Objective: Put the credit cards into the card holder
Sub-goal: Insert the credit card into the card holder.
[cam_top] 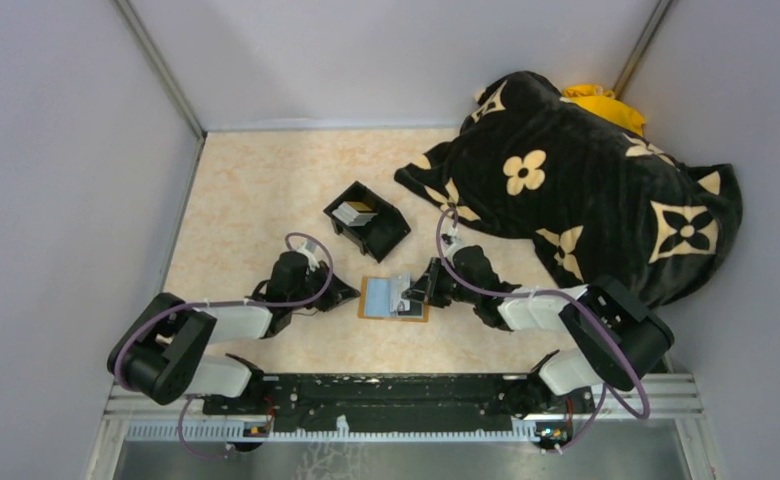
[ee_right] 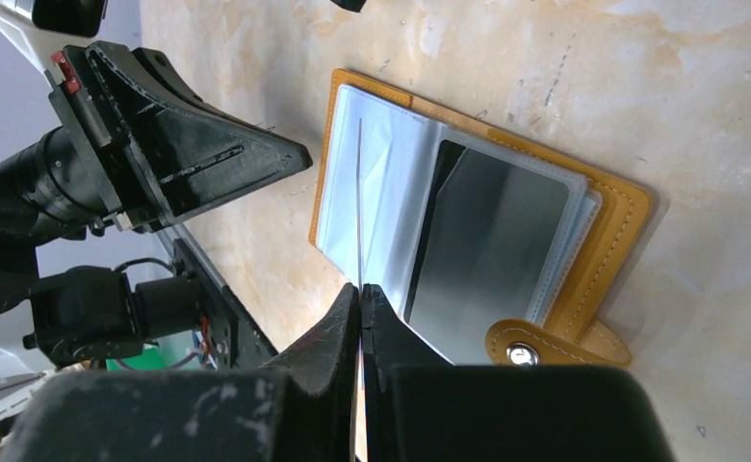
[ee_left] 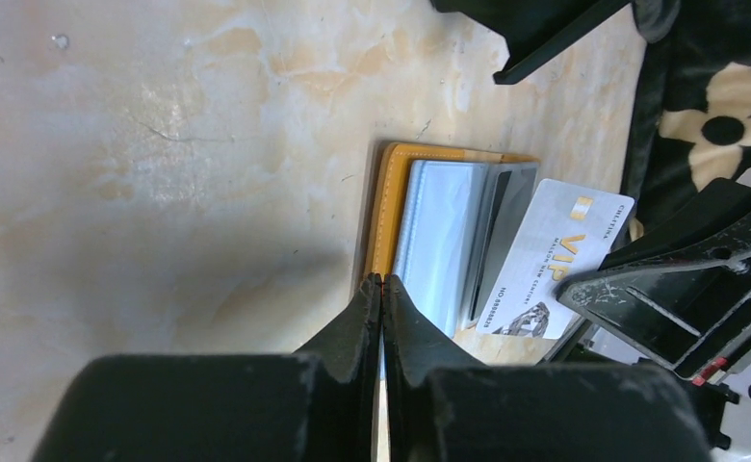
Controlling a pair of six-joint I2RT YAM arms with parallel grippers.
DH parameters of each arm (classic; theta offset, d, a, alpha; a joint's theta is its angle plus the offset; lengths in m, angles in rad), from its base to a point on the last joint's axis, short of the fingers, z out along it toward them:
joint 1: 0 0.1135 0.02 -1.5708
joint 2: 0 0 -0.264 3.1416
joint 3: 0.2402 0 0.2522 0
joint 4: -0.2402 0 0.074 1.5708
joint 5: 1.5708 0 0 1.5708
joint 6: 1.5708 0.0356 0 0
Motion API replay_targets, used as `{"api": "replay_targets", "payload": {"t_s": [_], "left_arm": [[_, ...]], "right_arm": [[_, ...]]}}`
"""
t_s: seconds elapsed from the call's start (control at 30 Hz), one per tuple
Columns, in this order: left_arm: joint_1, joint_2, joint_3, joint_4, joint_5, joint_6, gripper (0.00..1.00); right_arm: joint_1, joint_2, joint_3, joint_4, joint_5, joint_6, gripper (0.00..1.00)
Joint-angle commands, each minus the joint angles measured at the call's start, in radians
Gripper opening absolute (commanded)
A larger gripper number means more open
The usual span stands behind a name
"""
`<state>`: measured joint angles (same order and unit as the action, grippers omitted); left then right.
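Right wrist: right claw point(ee_right: 360, 289) tight on credit card point(ee_left: 550, 255) over card holder point(ee_right: 614, 207); left claw point(ee_left: 380, 281) together.

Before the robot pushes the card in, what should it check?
1. Right gripper shut on the credit card: ok.
2. Card holder lying open, pockets facing up: ok.
3. Card's edge lined up with a pocket slot: cannot tell.
4. Left gripper steadying the holder: cannot tell; it is shut, tips at the orange edge.
5. Card inside a pocket: not ok; its whole face shows.
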<state>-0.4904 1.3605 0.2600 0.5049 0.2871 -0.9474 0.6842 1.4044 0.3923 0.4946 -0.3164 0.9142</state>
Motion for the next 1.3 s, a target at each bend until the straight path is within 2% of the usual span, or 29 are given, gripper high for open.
{"api": "replay_targets", "payload": {"t_s": [0.0,0.23,1.27], "left_arm": [[-0.023,-0.022,0.036,-0.086,-0.050,0.038,0.06],[-0.045,-0.040,0.058,-0.148,-0.087,0.054,0.06],[-0.109,-0.005,0.100,-0.184,-0.125,0.066,0.04]], "right_arm": [[-0.006,0.019,0.003,0.076,0.009,0.017,0.00],[-0.006,0.056,0.003,0.102,0.005,0.036,0.00],[0.008,0.177,-0.011,0.137,-0.020,0.167,0.00]]}}
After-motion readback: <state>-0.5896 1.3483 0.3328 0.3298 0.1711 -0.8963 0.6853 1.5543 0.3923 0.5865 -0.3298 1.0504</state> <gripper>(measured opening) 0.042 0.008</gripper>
